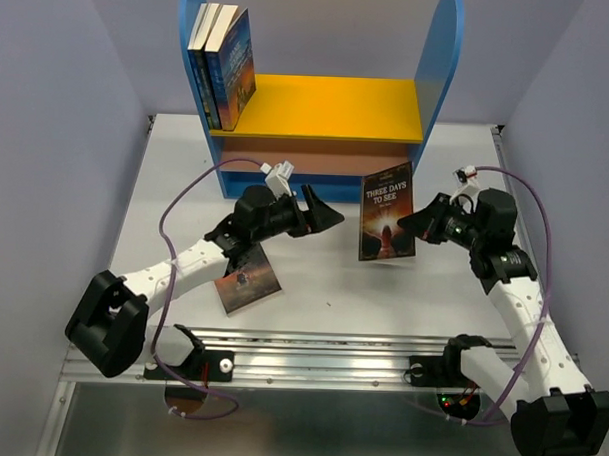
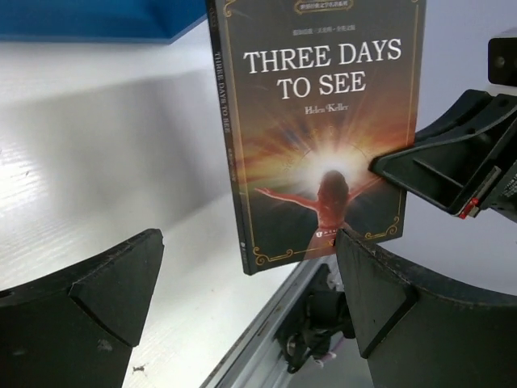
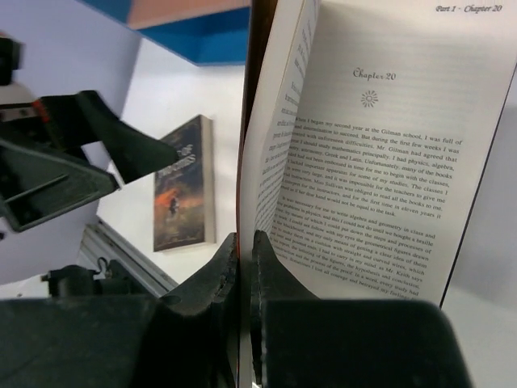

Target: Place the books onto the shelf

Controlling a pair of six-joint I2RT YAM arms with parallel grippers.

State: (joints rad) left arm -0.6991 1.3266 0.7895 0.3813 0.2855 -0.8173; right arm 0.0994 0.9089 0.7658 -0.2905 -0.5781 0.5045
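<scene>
The shelf (image 1: 319,103) stands at the back, with three books (image 1: 222,65) leaning against its left panel on the yellow board. A dark book titled "Three Days to See" (image 1: 387,217) (image 2: 323,121) hangs upright above the table. My right gripper (image 1: 410,224) (image 3: 245,238) is shut on its right edge, clamping the cover and a few pages. The remaining pages (image 3: 380,162) fan open at Chapter 20. My left gripper (image 1: 325,214) (image 2: 249,250) stands wide open just left of that book, not touching it. Another book (image 1: 249,278) (image 3: 182,186) lies flat under the left arm.
The shelf's blue base (image 2: 97,20) is close behind the held book. The aluminium rail (image 1: 320,344) runs along the table's near edge. Purple cables (image 1: 185,199) loop over both arms. Walls close in the table on both sides.
</scene>
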